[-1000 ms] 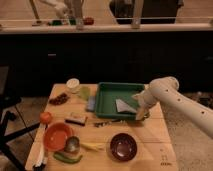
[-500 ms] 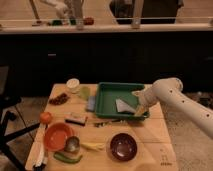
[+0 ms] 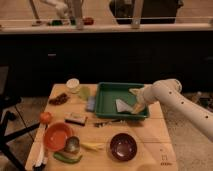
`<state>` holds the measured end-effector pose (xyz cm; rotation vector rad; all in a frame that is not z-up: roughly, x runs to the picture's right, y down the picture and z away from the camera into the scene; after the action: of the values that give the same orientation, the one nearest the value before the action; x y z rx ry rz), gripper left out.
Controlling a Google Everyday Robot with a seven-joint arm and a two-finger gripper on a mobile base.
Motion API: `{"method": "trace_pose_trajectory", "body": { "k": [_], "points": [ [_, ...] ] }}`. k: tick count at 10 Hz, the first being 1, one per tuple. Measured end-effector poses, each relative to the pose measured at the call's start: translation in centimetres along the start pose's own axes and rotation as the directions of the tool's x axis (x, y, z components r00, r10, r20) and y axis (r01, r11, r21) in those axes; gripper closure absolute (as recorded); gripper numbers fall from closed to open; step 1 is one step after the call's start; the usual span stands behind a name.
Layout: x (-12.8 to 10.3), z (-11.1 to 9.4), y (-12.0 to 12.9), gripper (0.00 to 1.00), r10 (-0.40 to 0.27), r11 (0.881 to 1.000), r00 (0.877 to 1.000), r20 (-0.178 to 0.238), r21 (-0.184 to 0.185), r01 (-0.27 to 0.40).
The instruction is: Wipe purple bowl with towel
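Table (image 3: 152, 137): near edge cut off at the bottom.
Arm (image 3: 177, 99): white, enters from the right, its base out of view.
Green tray (image 3: 120, 86): right wall partly hidden by the arm.
Purple bowl (image 3: 123, 146): on the table in front of the tray, apart from the towel.
Towel (image 3: 121, 105): in the tray, right edge hidden by the gripper.
Gripper (image 3: 136, 106): above the tray's right half, over the towel; spread, not pinching.
Change: arm, gripper and towel sit much as half a second ago.

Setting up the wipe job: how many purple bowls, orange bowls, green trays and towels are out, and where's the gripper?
Purple bowl: 1
Orange bowl: 1
Green tray: 1
Towel: 1
Total: 4
Gripper: above the tray, over the towel's right edge.
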<state>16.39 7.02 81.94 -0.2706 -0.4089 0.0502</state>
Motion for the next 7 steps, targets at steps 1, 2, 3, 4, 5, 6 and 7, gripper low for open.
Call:
{"method": "trace_pose_trajectory", "body": {
  "k": [1,2,3,4,5,6,7],
  "points": [
    [-0.3,0.4,-0.2,0.2,-0.007,1.0,1.0,0.003,-0.002,0.007],
    [-0.7,0.8,-0.4,0.2,-0.018,1.0,1.0,0.006,-0.005,0.018],
    [-1.1,1.2,-0.5,0.2,-0.031,0.999,0.999,0.01,-0.01,0.031],
    [-1.3,1.5,-0.6,0.2,-0.041,0.999,0.999,0.011,-0.013,0.041],
    [-1.6,1.9,-0.7,0.2,-0.052,0.998,0.999,0.015,-0.018,0.053],
    [-2.1,2.3,-0.8,0.2,-0.068,0.997,0.997,0.023,-0.025,0.068],
    [-2.4,2.7,-0.9,0.2,-0.079,0.996,0.996,0.03,-0.031,0.08]
  ]
}}
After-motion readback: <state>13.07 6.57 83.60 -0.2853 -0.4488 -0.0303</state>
